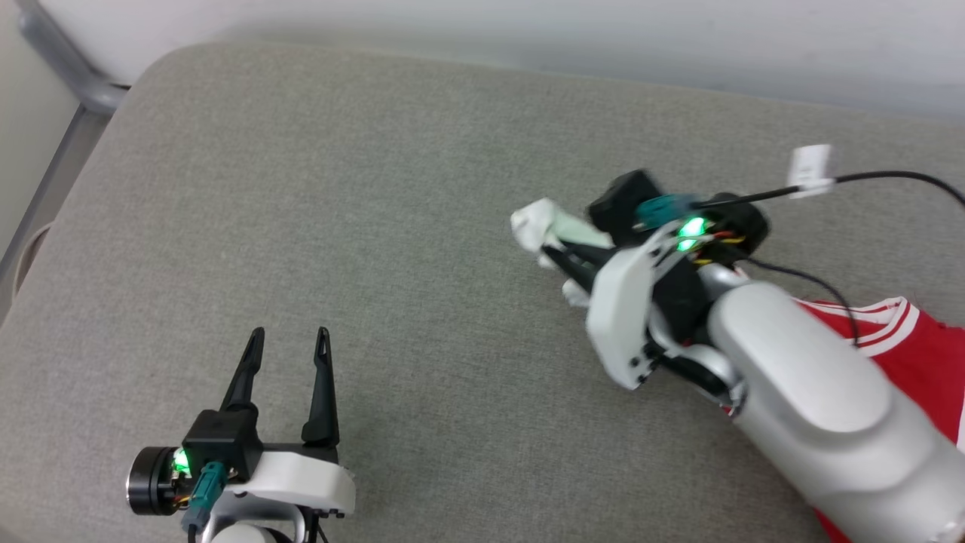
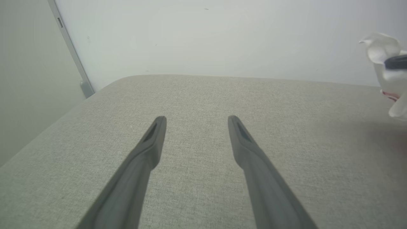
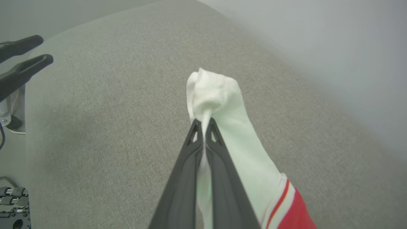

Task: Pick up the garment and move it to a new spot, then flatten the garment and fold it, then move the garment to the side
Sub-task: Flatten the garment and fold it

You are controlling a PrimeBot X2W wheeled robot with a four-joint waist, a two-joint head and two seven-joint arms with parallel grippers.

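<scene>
Head view: at the cushion (image 1: 339, 188) centre right fingers (image 1: 571, 262) clamp the garment (image 1: 538, 224) sleeve, left fingers (image 1: 323, 385) spread near its front edge.

Soft, even light casts faint shadows; the right pincer (image 1: 549, 256) looks motion-blurred, and wrist views bow at edges.
</scene>
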